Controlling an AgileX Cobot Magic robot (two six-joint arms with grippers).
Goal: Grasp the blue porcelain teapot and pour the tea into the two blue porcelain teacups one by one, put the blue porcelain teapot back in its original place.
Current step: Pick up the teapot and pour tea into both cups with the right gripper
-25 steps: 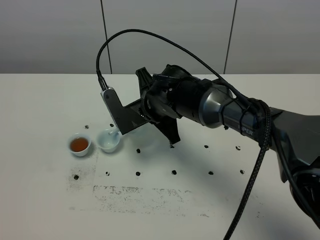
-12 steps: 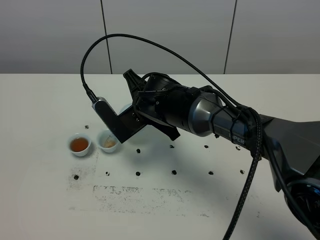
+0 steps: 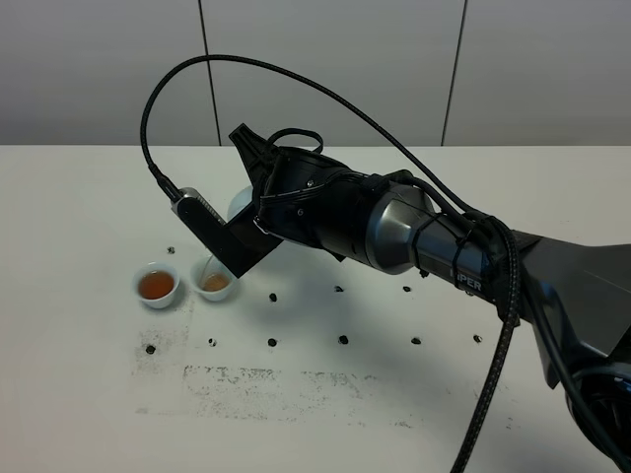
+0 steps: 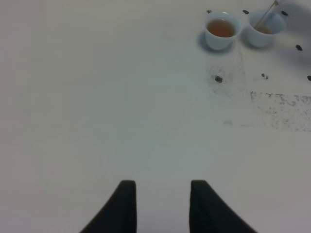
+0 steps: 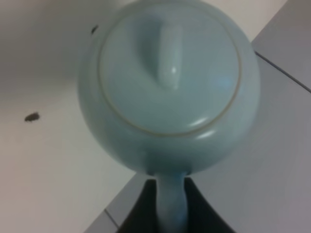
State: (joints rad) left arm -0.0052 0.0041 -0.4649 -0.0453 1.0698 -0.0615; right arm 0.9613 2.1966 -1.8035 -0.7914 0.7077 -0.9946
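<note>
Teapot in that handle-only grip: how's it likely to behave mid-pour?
Likely slick: the teapot is glossy glaze, and the right gripper pinches only its thin handle, so it may swivel. The lid seems merely seated; it could slip when tilted. Porcelain-like, so probably brittle if dropped.

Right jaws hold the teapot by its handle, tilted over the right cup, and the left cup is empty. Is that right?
Not quite. The left cup is not empty: it holds amber tea, as the exterior high view shows. The rest stands: the right jaws grip the teapot by its handle, tilted over the right cup.
</note>
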